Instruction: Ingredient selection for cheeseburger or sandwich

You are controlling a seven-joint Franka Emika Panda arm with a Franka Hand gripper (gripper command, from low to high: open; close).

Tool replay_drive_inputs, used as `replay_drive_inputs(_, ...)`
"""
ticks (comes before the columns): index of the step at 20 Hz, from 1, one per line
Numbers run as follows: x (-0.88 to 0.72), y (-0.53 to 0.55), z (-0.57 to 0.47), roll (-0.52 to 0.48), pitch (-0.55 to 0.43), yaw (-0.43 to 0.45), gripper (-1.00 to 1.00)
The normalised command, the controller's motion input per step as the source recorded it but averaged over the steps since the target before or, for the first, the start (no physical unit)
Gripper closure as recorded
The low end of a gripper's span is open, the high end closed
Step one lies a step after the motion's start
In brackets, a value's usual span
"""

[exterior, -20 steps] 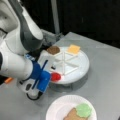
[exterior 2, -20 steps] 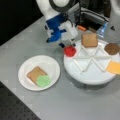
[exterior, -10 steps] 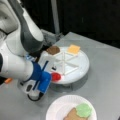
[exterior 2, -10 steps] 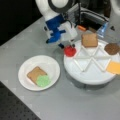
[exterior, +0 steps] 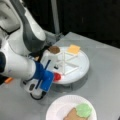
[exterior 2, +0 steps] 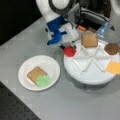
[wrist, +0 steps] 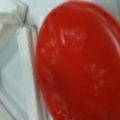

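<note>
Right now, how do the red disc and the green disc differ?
The red disc sits at the rim of the divided tray, right under the tool; the green disc lies on the toast on the paper plate, away from the tool. The red disc fills the wrist view; the green disc is absent there. Both are small and round.

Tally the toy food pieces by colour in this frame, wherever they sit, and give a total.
Tan-brown toast squares: 2, one on the paper plate at, one in the divided tray at
Green disc: 1
Red disc: 1, at the gripper
Dark brown patty: 1
Yellow-orange cheese square: 1
Total: 6
</note>
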Motion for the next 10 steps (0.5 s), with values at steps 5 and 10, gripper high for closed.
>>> replay_drive_inputs(5, 0.12, -0.03, -0.05, 0.149, -0.043, 0.024, 1.00)
replay_drive_inputs(10, 0.10, 0.03, -0.06, 0.156, -0.035, 0.048, 1.00)
